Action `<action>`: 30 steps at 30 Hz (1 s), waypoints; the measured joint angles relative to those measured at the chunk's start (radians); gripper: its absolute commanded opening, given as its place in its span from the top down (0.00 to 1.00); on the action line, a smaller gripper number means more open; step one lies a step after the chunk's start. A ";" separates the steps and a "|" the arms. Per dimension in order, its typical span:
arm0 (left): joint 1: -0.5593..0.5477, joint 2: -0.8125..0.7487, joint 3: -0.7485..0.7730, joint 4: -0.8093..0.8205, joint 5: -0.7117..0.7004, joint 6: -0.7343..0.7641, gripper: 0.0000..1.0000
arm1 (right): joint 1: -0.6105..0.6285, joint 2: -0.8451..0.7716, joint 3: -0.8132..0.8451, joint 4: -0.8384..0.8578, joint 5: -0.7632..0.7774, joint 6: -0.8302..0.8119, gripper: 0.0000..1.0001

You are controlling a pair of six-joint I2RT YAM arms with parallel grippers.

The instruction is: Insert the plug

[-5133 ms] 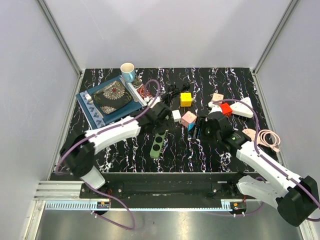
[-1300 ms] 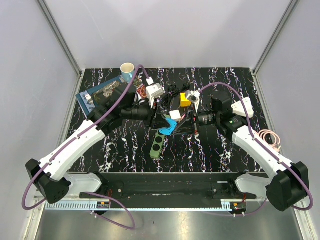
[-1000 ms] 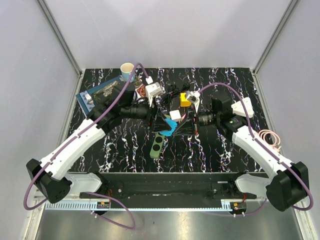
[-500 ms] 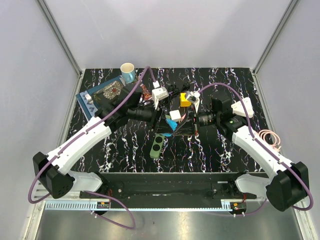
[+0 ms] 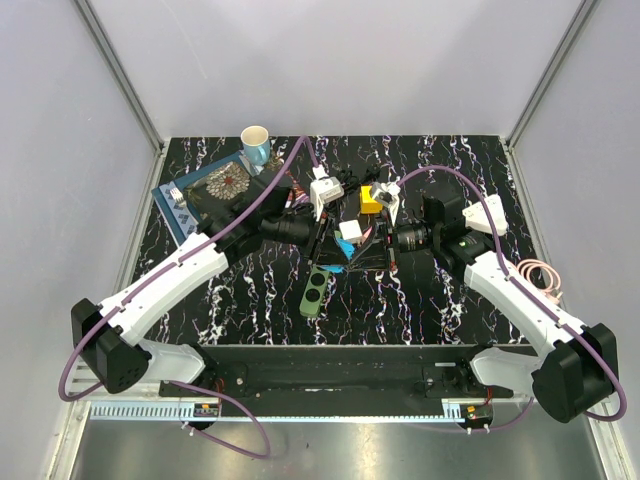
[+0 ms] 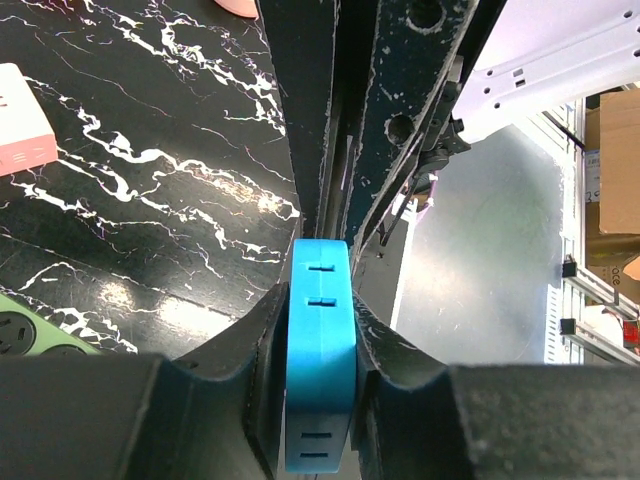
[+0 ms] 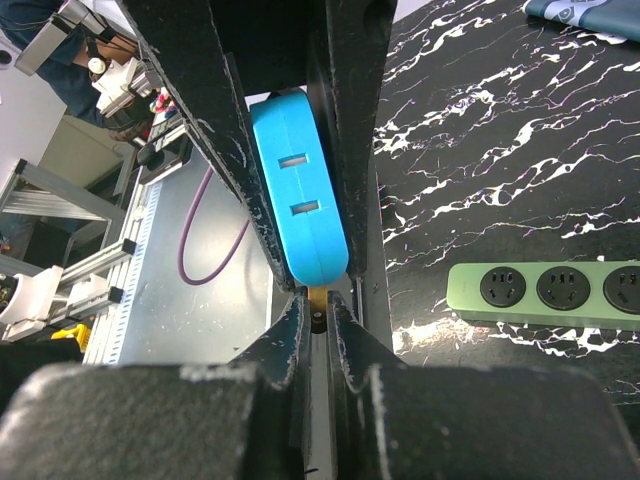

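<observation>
Between the arms, above the marbled table point(image 6: 150, 150), the left claw point(image 6: 320, 302) has clamped onto the blue plug point(image 6: 320, 390), its grip narrowed from the wide gape of a second ago. Opposite, the right claw point(image 7: 318, 318) stays pinched tight, tips at the plug's end, a brass-coloured bit point(image 7: 318, 297) between them; what it is cannot be told. Below the claws a green power strip point(image 7: 545, 290) lies on the table.

The left gripper point(image 6: 320, 315) has swung inward and clamped down on the blue plug point(image 6: 322, 400); previously it stood wider.
</observation>
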 measured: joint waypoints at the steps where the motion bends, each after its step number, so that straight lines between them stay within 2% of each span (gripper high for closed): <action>1: 0.000 0.000 0.000 0.001 0.000 -0.001 0.74 | 0.000 0.000 0.000 0.000 0.000 0.000 1.00; 6: -0.001 0.000 -0.006 0.009 0.003 -0.009 0.85 | 0.000 0.000 0.000 -0.003 0.002 -0.001 1.00; 8: -0.001 0.000 -0.007 0.011 0.004 -0.011 0.95 | 0.000 0.000 0.000 -0.006 0.001 -0.002 0.98; 9: -0.001 0.000 -0.010 0.014 0.005 -0.015 1.00 | 0.000 0.000 0.000 -0.007 0.001 -0.002 0.90; 12: 0.002 -0.007 -0.024 0.032 0.005 -0.024 1.00 | -0.002 0.000 -0.001 -0.009 0.003 -0.003 0.72; 13: 0.003 -0.010 -0.026 0.035 0.002 -0.027 1.00 | -0.002 0.000 -0.001 -0.008 0.006 -0.004 0.51; 15: 0.008 -0.017 -0.032 0.038 -0.010 -0.031 1.00 | -0.002 -0.002 -0.001 -0.014 0.027 0.000 0.34; 16: 0.014 -0.022 -0.034 0.034 -0.028 -0.030 1.00 | -0.002 -0.004 0.000 -0.023 0.037 -0.001 0.22; 19: 0.027 -0.033 -0.034 0.003 -0.113 -0.024 1.00 | -0.002 -0.016 0.000 -0.062 0.091 -0.006 0.09; 22: 0.035 -0.031 -0.031 -0.077 -0.230 -0.013 1.00 | -0.002 -0.030 0.000 -0.121 0.172 -0.007 0.00; 30: 0.015 0.079 -0.015 -0.340 -0.537 -0.018 1.00 | -0.002 -0.066 0.001 -0.300 0.517 0.039 0.00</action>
